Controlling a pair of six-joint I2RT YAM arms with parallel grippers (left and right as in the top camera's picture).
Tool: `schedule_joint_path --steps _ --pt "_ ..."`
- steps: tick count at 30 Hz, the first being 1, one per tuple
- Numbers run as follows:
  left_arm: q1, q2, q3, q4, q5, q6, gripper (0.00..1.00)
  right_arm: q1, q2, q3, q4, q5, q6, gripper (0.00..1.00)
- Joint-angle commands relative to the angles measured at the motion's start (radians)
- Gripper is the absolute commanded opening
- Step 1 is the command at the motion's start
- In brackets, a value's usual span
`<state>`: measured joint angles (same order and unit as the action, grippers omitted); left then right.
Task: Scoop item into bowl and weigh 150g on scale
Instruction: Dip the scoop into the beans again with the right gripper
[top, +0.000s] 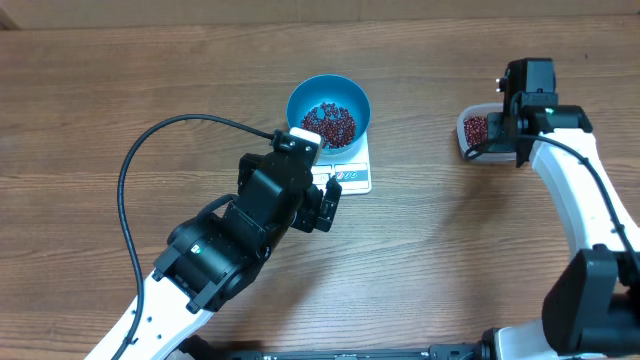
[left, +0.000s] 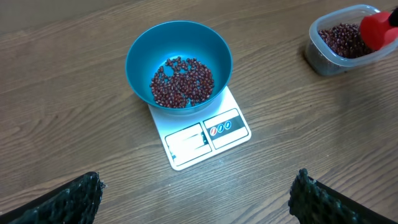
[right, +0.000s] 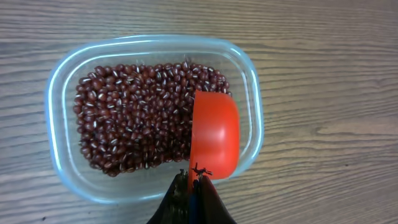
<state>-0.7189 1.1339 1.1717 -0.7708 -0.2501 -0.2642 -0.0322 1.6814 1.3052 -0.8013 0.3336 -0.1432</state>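
1. Beans (left: 182, 82) lie in the blue bowl (left: 140, 56) on the scale (left: 186, 142), upper centre of the overhead frame.
2. Left hand (left: 196, 199) gapes wide, empty, below the scale.
3. Right hand (right: 194, 183), clamped on a red scoop (right: 214, 134), moves above the bean tub (right: 56, 93), upper right.

The table (top: 100, 60) is behind everything in each of my three views. It is made of brown wood. Long thin lines run across it from side to side, some dark and some pale. From my seat far away the top looks flat and smooth. The light on it is soft and even. The wood has a pale shine in places, and the shadows on it are small and weak.
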Motion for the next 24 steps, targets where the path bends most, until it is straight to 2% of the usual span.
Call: schedule_joint_path --steps 1,9,17,24 --pt "0.007 0.007 0.015 0.003 0.0 -0.021 0.99 -0.002 0.032 0.026 0.013 0.025 -0.005 0.04" --pt "0.007 0.007 0.015 0.003 0.0 -0.021 0.99 -0.003 0.09 0.025 0.014 0.019 -0.039 0.04" --pt "0.007 0.007 0.015 0.003 0.0 -0.021 0.99 -0.003 0.1 0.025 0.021 -0.127 -0.049 0.04" --pt "0.007 0.007 0.015 0.003 0.0 -0.021 0.99 -0.003 0.1 0.025 0.021 -0.16 -0.049 0.04"
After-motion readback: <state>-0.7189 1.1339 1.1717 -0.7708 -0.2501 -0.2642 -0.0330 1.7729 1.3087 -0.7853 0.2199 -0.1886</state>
